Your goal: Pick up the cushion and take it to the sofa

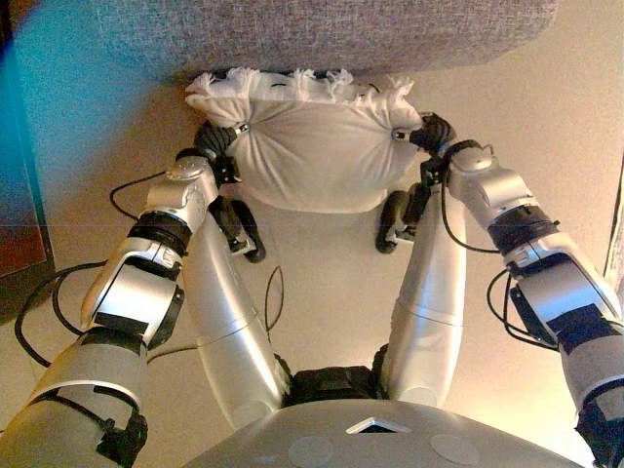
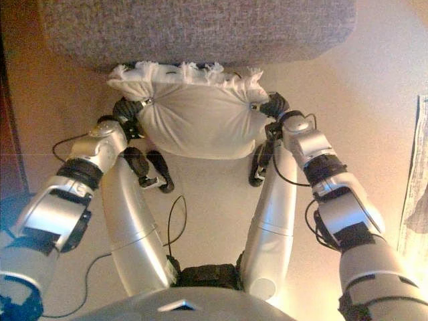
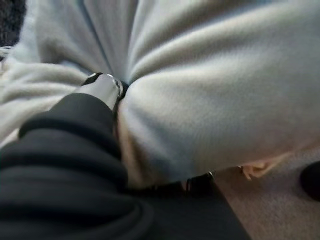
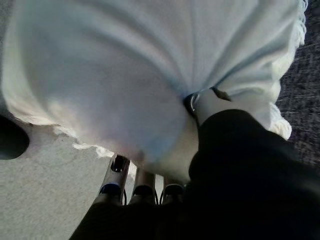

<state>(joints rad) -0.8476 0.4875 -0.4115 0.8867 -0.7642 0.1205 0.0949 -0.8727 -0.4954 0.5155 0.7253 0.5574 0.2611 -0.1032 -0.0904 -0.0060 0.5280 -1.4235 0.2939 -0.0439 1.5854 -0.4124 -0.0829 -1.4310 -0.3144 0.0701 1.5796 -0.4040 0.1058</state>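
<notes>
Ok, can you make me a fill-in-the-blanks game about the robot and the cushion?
1. The robot holds the cushion with ____ hands.
2. The left hand and the right hand grip the cushion at ____ ends.
3. The cushion is ____ in colour.
4. The grey sofa is right ____ the robot.

Missing words: both; opposite; white; in front of

No readable text, label, number or sign shows in any view.
</notes>
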